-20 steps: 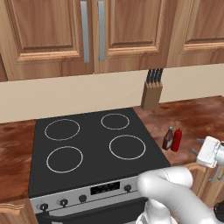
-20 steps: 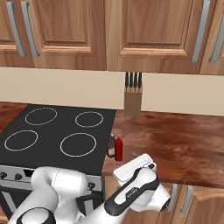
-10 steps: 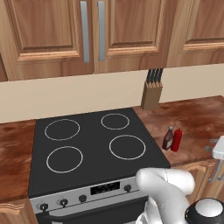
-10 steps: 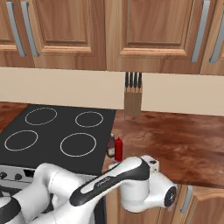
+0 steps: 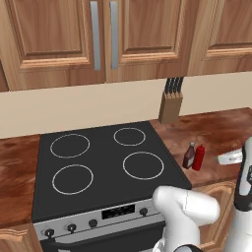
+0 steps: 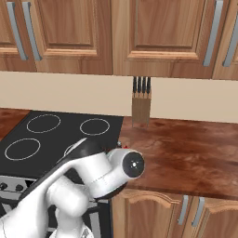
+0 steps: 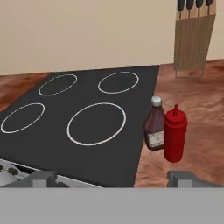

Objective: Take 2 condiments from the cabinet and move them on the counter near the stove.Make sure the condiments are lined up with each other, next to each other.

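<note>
The two condiments stand upright and touching on the counter (image 7: 202, 109) just right of the stove (image 7: 52, 131): a dark brown sauce bottle (image 7: 154, 125) with a pale label, and a red squeeze bottle (image 7: 175, 136) on its right. From the left base view the brown bottle (image 5: 189, 156) and the red bottle (image 5: 199, 158) sit side by side at the stove's (image 5: 103, 167) front right corner. My gripper (image 7: 113, 179) is open wide, nothing between its fingertips (image 7: 42, 178), low in front of the bottles and apart from them. The cabinet is out of the hand view.
A wooden knife block (image 5: 170, 106) stands against the back wall behind the bottles, also knife block (image 6: 141, 108). Closed door cabinets (image 5: 98, 39) hang above. My arm's white elbow (image 6: 109, 172) rises in front of the counter (image 6: 186, 148), with open countertop to its right.
My arm has folded and its elbow has swung up across the right base view, covering the bottles there. The bottles have not moved. The jaws stayed open.
</note>
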You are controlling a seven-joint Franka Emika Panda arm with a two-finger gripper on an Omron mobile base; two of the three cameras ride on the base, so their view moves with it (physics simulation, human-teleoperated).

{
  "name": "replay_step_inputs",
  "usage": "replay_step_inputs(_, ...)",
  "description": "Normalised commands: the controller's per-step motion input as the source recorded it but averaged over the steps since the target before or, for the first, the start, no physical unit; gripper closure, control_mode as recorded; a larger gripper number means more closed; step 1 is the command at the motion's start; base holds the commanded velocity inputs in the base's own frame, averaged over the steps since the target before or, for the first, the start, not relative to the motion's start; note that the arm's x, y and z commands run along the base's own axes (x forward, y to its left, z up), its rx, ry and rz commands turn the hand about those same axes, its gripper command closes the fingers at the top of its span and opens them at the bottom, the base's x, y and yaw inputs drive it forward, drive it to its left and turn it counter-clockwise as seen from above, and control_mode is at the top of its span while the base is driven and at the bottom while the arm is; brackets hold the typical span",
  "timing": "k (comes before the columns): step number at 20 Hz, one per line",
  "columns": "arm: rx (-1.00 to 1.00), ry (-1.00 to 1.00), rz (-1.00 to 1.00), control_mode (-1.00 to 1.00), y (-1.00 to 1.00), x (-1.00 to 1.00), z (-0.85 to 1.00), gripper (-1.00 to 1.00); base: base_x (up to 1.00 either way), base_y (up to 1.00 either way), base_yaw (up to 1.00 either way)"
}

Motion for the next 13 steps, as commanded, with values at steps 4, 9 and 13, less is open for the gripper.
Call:
replay_step_inputs(4,-0.13,0.08,-0.08,-1.00,0.64,0.00,0.60,-1.00,0.00,0.00,0.00)
replay_step_inputs(9,-0.09,0.22,-0.01,-1.00,0.64,0.00,0.61,-1.00,0.00,0.00,0.00)
replay_step_inputs(13,-0.05,0.28,0.00,-1.00,0.46,0.00,0.68,-1.00,0.00,0.00,0.00)
